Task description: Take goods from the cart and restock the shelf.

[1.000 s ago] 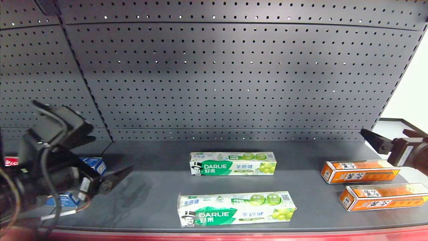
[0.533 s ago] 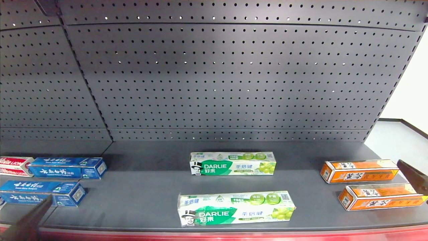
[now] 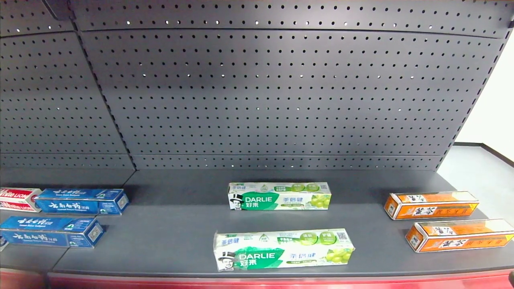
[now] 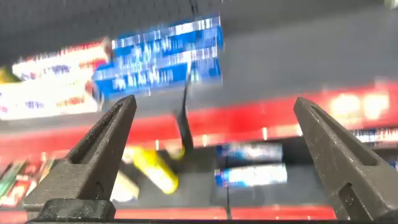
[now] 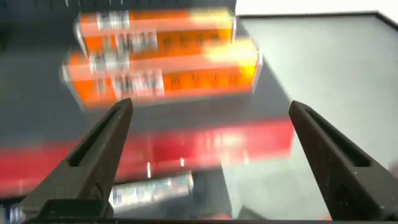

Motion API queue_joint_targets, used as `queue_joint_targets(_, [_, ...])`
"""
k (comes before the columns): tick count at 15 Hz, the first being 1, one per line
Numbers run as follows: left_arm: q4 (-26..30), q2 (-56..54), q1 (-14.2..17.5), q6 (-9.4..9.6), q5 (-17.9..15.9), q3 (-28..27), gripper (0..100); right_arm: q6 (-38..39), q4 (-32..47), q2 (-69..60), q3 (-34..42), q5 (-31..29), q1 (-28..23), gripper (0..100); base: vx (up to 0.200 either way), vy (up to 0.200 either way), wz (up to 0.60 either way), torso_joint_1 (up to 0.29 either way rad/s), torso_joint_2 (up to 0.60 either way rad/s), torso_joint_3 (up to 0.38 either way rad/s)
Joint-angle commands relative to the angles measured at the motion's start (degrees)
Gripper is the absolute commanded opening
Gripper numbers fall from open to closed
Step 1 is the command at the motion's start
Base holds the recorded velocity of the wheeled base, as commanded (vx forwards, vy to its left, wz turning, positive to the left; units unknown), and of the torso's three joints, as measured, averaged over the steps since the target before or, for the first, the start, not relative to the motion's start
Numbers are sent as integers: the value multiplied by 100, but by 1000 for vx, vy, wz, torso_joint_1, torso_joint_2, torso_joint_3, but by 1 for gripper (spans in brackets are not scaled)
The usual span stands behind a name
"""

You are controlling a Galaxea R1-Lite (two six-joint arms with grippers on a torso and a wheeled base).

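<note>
Two green toothpaste boxes lie on the dark shelf (image 3: 180, 224), one at the back (image 3: 279, 196) and one at the front (image 3: 284, 249). Two orange boxes (image 3: 431, 204) (image 3: 459, 235) lie at the right. Two blue boxes (image 3: 82, 200) (image 3: 50, 231) and a red-and-white box (image 3: 18, 199) lie at the left. My left gripper (image 4: 217, 162) is open and holds nothing, hanging in front of and below the blue boxes (image 4: 161, 56). My right gripper (image 5: 208, 162) is open and holds nothing, in front of and below the orange boxes (image 5: 161, 71).
A perforated dark back panel (image 3: 273, 100) rises behind the shelf. The shelf's red front edge (image 3: 257, 281) runs along the bottom. A lower shelf holds a yellow item (image 4: 155, 171) and small blue boxes (image 4: 249, 152). Grey floor (image 3: 482, 168) lies to the right.
Both arms have drawn back and down out of the head view. The left arm no longer covers the blue boxes, and the right one has left the orange boxes.
</note>
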Motion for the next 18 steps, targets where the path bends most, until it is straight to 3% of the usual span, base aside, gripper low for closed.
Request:
queue_joint_targets(1, [195, -738, 2, -31, 12, -47, 100, 17, 1412, -2061, 68, 115, 108, 100, 0, 0, 0, 0, 0, 0])
queue_joint_targets(3, [178, -738, 2, -163, -23, -12, 100, 17, 1394, -2044, 77, 325, 108, 100, 0, 0, 0, 0, 0, 0])
queue_joint_targets(4, [169, -738, 2, -181, -49, 146, 100, -89, 1605, -2044, 77, 914, 100, 100, 0, 0, 0, 0, 0, 0])
queue_joint_targets(8, [-789, -746, 2, -128, -304, 1034, 100, -80, 1702, -2052, 68, 958, 73, 100, 0, 0, 0, 0, 0, 0])
queue_joint_targets(10, [-991, -746, 2, -198, -357, 1122, 100, -106, 1702, -2052, 68, 958, 56, 100, 0, 0, 0, 0, 0, 0])
queue_joint_targets(11, [-991, -746, -7, -198, -515, 1122, 100, -106, 1702, -2052, 68, 958, 56, 100, 0, 0, 0, 0, 0, 0])
queue_joint_targets(13, [-983, -746, -7, -225, -1631, 1122, 100, -115, 1702, -2052, 68, 985, 56, 100, 0, 0, 0, 0, 0, 0])
queue_joint_targets(14, [-974, -746, -7, -242, -1983, 1122, 100, -106, 1702, -2052, 77, 985, 56, 100, 0, 0, 0, 0, 0, 0])
queue_joint_targets(15, [-921, -746, -7, -392, -2053, 1113, 100, -115, 1702, -2052, 68, 985, 56, 100, 0, 0, 0, 0, 0, 0])
queue_joint_targets(16, [-868, -746, 2, -567, -1965, 1086, 100, -115, 1702, -2052, 77, 985, 56, 100, 0, 0, 0, 0, 0, 0])
queue_joint_targets(17, [-816, -746, 2, -629, -1587, 1122, 100, -89, 1702, -2061, 77, 985, 56, 100, 0, 0, 0, 0, 0, 0])
queue_joint_targets(18, [-596, -755, 63, -673, -893, 1122, 100, -89, 1702, -2061, 68, 985, 47, 100, 0, 0, 0, 0, 0, 0])
